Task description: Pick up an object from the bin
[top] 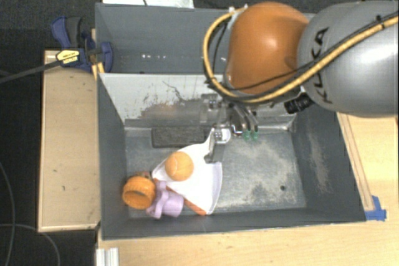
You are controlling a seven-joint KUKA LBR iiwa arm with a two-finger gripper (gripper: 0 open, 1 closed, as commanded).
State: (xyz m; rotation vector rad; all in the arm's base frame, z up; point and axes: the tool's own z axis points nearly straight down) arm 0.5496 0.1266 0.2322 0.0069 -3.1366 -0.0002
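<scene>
My end effector hangs low over the middle of the grey metal bin, its tip at the upper corner of a white curved plastic sheet. I cannot tell whether it is apart or together, as my orange wrist cover hides much of it. A round orange ball rests on the sheet. At the sheet's lower edge an orange ribbed cup and a lilac plastic toy touch each other. A dark grey flat block lies just beyond the sheet.
</scene>
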